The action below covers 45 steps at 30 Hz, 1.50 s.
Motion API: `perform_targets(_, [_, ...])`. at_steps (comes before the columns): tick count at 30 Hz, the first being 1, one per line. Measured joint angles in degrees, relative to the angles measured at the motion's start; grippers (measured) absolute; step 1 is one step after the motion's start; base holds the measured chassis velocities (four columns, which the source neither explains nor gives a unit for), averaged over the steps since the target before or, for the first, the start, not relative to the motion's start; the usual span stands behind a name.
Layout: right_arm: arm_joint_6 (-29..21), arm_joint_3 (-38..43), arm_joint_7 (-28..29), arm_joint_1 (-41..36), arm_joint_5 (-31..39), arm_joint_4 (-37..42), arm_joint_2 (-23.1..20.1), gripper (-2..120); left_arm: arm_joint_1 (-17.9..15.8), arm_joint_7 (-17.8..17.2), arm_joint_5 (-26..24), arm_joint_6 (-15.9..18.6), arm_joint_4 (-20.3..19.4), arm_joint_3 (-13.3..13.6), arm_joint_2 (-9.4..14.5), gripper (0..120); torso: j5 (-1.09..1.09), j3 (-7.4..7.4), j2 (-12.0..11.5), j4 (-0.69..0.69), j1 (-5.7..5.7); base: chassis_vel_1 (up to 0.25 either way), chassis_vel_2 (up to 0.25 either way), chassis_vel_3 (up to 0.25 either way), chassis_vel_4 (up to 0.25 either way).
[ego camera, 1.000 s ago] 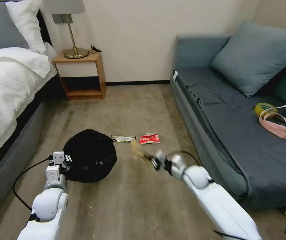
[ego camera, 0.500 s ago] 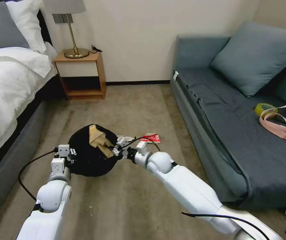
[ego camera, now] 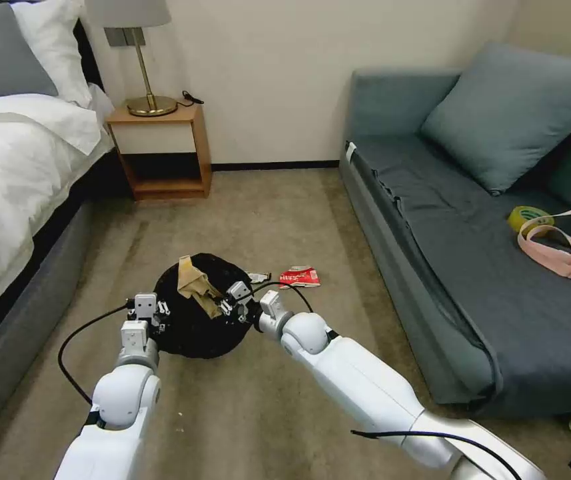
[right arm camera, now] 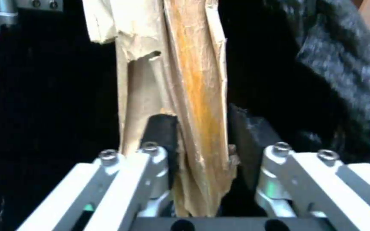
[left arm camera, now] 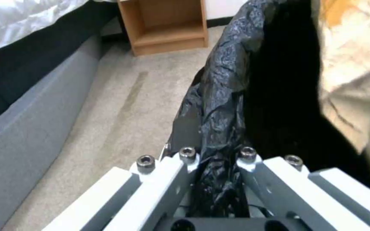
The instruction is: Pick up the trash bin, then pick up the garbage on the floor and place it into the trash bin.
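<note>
The trash bin [ego camera: 195, 330], lined with a glossy black bag [left arm camera: 228, 80], hangs just above the carpet. My left gripper [ego camera: 150, 310] [left arm camera: 217, 158] is shut on the bin's left rim. My right gripper [ego camera: 230, 303] [right arm camera: 200, 126] is over the bin's mouth, opening around a tan paper scrap [ego camera: 194, 283] [right arm camera: 180, 80], one piece of the garbage. The scrap sticks out over the dark opening. On the carpet just beyond the bin lies a red-white packet [ego camera: 299, 277]. Beside it a dark silvery wrapper [ego camera: 258, 277] is partly hidden by the bin.
A bed [ego camera: 12, 173] runs along the left, a grey sofa [ego camera: 472, 253] along the right. A wooden nightstand [ego camera: 158, 150] with a lamp stands at the back wall. Open carpet [ego camera: 265, 207] lies between them.
My right arm has swung left, carrying the paper scrap from above the open carpet to over the bin's mouth. My left arm has shifted the bin a little right.
</note>
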Motion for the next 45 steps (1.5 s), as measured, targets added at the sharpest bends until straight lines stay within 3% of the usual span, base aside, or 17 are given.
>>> perform_targets(5, [-1.14,0.01,0.95,-1.08,-0.74,1.46,-0.1,48,-0.06,-0.17,0.32,-0.07,0.2,-0.14,-1.11,2,0.0,0.0,0.0,0.0,0.0,0.0,0.0,0.0,0.0])
perform_targets(8, [-2.57,-0.11,1.25,-2.21,-2.41,3.34,-0.92,65,0.67,-0.32,1.13,-0.72,0.5,-0.75,-2.66,2,0.0,0.0,0.0,0.0,0.0,0.0,0.0,0.0,0.0])
perform_targets(18, [-3.67,-0.12,2.25,-3.1,-2.57,6.27,-3.33,98,2.62,-0.62,1.53,-1.8,0.5,-3.93,-3.37,2,0.0,0.0,0.0,0.0,0.0,0.0,0.0,0.0,0.0])
perform_targets(30, [-4.24,0.72,3.59,-5.28,-1.04,7.93,-3.22,100,3.57,-0.7,0.27,-1.86,-0.36,-6.16,-3.31,2,0.0,0.0,0.0,0.0,0.0,0.0,0.0,0.0,0.0])
perform_targets(33, [-4.49,2.77,7.4,-5.67,0.19,8.97,-3.31,100,3.64,-0.94,-0.65,-1.9,0.12,-7.59,-2.75,2,0.0,0.0,0.0,0.0,0.0,0.0,0.0,0.0,0.0])
perform_targets(40, [-5.94,8.06,8.06,-8.17,4.56,10.18,-4.0,100,4.0,-1.22,-2.78,-2.0,0.27,-10.52,-1.28,2,0.0,0.0,0.0,0.0,0.0,0.0,0.0,0.0,0.0])
perform_targets(45, [-5.62,12.31,8.18,-10.76,0.13,4.94,-3.51,100,5.1,-1.67,-4.07,-2.32,0.61,-12.24,-0.63,2,0.0,0.0,0.0,0.0,0.0,0.0,0.0,0.0,0.0])
